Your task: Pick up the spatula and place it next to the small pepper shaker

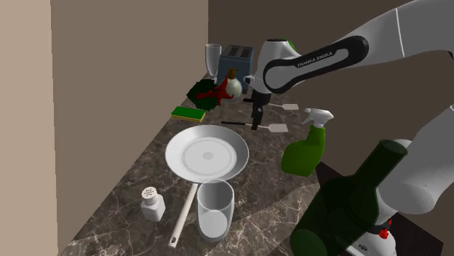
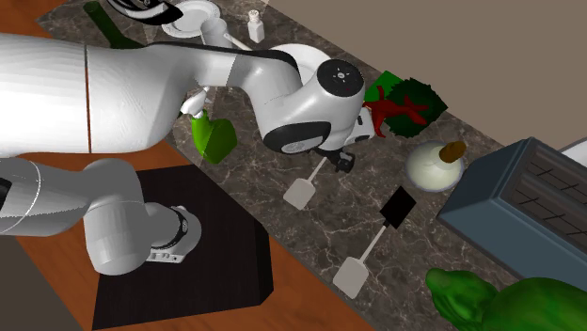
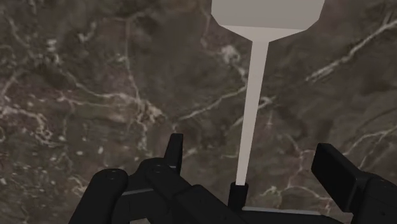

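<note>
Your gripper (image 1: 257, 118) hangs down at the dark marble counter (image 1: 120, 218) with its jaws apart. The spatula (image 1: 277, 129) lies flat on the stone, and its pale stem runs through the gap between them. In the wrist view neither of the fingers (image 3: 173, 151) touches that stem, so nothing is held.

In the shoulder view, the spatula sits at 1 o'clock from the white pan (image 1: 218, 166), white blade at 3 o'clock from the gripper and dark handle at 9. The pepper shaker (image 1: 152, 204) stands at 7 o'clock from the pan, well apart from the spatula. A glass (image 1: 214, 209) is near the shaker at its 3 o'clock. A second spatula (image 1: 289, 107) lies at 1 o'clock from the first, and a green spray bottle (image 1: 305, 153) stands at 4 o'clock from the blade.
</note>
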Robot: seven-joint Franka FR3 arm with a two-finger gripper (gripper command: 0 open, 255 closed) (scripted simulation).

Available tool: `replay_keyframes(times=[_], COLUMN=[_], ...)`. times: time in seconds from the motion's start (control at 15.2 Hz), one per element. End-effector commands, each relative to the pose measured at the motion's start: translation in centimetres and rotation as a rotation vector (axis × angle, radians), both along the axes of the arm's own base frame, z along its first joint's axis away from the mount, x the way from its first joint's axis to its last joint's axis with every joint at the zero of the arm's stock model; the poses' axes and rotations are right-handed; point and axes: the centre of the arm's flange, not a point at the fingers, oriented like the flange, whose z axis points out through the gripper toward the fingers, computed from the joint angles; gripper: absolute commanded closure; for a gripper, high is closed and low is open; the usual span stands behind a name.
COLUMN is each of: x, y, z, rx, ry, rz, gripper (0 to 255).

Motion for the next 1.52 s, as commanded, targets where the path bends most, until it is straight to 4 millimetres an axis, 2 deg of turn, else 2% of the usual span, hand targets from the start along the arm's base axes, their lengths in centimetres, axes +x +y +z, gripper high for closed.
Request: replay_keyframes(times=[0.0,0.2,0.26,0.86,1.45], x=[0.0,0.0,0.0,0.0,0.0], y=[0.0,0.0,0.0,0.0,0.0], z=[0.0,0.0,0.0,0.0,4.7], rx=[0.0,0.0,0.0,0.0,0.0], ry=[0.0,0.0,0.0,0.0,0.0], rz=[0.0,0.0,0.0,0.0,0.0], gripper=[0,0,255,255,255])
